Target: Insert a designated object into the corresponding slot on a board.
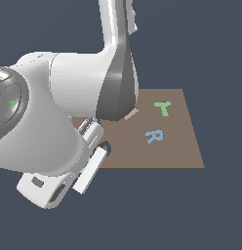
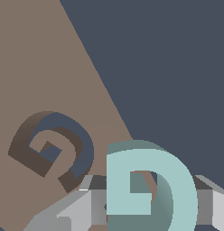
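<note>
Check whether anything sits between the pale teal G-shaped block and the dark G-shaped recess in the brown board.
Nothing visible. In the wrist view the pale teal G-shaped block sits between the gripper fingers, and only bare brown board separates it from the empty dark G-shaped recess.

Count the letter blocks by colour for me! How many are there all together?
Green: 1, the T
Blue: 1, the R
Pale teal: 1, the G, seen clearly only in the wrist view
Total: 3 letter blocks
</note>
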Controlling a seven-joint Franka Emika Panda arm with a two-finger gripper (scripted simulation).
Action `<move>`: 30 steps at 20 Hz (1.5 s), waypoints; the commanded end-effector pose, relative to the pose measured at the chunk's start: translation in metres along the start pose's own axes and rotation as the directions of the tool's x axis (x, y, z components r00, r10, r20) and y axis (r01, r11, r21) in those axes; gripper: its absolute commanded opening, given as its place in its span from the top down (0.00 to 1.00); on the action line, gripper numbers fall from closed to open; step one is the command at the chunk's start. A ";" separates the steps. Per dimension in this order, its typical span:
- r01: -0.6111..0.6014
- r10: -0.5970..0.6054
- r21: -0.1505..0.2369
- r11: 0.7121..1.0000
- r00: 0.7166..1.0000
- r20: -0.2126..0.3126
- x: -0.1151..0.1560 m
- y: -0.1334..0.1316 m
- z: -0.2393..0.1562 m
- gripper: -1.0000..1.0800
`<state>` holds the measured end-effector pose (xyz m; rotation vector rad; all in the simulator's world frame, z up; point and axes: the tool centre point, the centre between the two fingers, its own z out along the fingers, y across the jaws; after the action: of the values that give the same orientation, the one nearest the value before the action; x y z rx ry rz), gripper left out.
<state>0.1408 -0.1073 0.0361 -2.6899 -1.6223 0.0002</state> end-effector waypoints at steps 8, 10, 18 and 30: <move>0.404 -0.404 0.000 0.915 0.915 0.000 0.018 -0.021 -0.002 1.00; 0.478 -0.478 0.000 0.879 0.879 0.000 0.020 -0.026 -0.002 1.00; 0.691 -0.691 0.000 0.723 0.723 0.001 0.025 -0.044 -0.003 1.00; 0.828 -0.828 0.001 0.561 0.561 0.000 0.024 -0.058 -0.004 1.00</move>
<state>0.1015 -0.0593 0.0399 -1.6410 -2.6781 0.0018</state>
